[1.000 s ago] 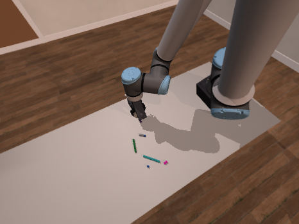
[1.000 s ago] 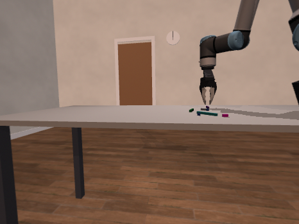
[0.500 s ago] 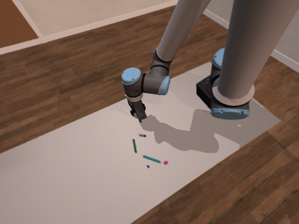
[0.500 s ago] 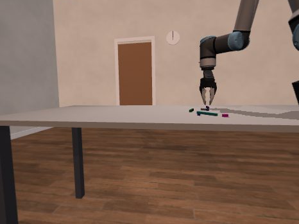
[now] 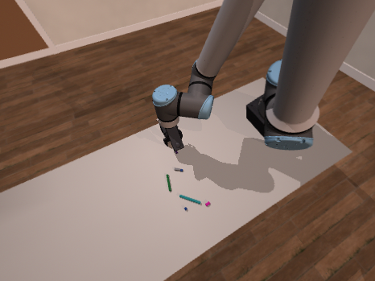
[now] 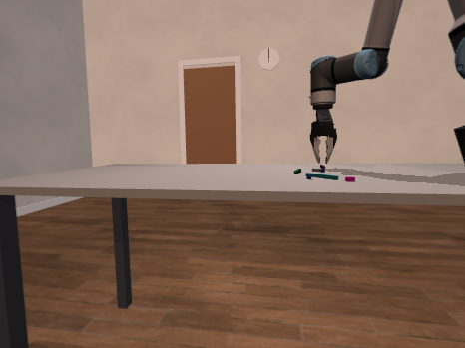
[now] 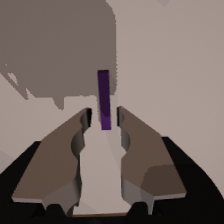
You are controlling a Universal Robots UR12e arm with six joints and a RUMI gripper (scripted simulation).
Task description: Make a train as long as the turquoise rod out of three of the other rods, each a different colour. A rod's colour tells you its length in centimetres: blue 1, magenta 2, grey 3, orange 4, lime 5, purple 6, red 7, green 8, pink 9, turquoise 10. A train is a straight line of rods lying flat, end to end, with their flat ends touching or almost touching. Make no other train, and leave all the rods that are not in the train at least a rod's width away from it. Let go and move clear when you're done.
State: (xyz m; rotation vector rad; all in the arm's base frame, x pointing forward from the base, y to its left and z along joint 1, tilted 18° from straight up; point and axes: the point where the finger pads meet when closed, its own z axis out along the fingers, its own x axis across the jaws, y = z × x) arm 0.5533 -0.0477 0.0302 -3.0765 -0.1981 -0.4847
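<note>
My gripper (image 5: 177,149) (image 6: 323,162) (image 7: 104,109) is open, its fingers a narrow gap apart, just above the purple rod (image 5: 175,152) (image 6: 322,166) (image 7: 104,95). The rod lies flat; its near end shows between the fingertips in the wrist view. A grey rod (image 5: 177,169) (image 6: 316,170) and a blue rod (image 5: 182,170) (image 6: 322,171) lie end to end in line, touching or almost touching. The turquoise rod (image 5: 190,199) (image 6: 321,176) lies nearer the front edge.
A green rod (image 5: 168,183) (image 6: 297,171) lies between the grey rod and the turquoise rod, off to the left. A magenta rod (image 5: 208,204) (image 6: 350,179) lies just off the turquoise rod's right end. Another blue rod (image 5: 186,208) (image 6: 308,177) lies in front of the turquoise rod.
</note>
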